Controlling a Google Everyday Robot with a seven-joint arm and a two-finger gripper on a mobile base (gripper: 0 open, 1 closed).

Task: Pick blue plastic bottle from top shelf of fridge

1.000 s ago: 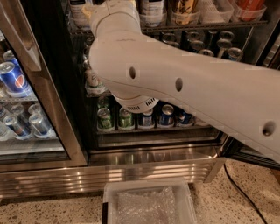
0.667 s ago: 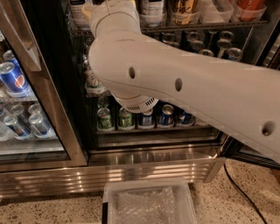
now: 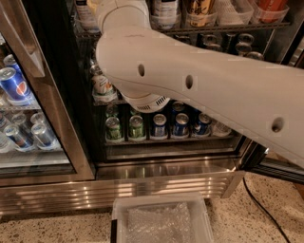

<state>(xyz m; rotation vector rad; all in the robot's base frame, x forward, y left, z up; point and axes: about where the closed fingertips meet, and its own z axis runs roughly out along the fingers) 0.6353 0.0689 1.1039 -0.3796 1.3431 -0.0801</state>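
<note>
the white arm (image 3: 199,90) crosses the camera view from the lower right to the upper left. its wrist rises past the top edge in front of the top shelf (image 3: 223,27) of the fridge (image 3: 142,182). the gripper lies beyond that edge, out of sight, so whether the jaws are released or clenched cannot be told. the blue plastic bottle (image 3: 165,7) stands on the top shelf just right of the wrist, and only its labelled lower part shows. an amber bottle (image 3: 199,9) stands beside it on the right. below the arm, 2 green cans (image 3: 114,128) and 3 blue cans (image 3: 181,124) line a lower rack (image 3: 166,141). a clear bin (image 3: 161,220) sits on the floor (image 3: 247,223) before the fridge.
</note>
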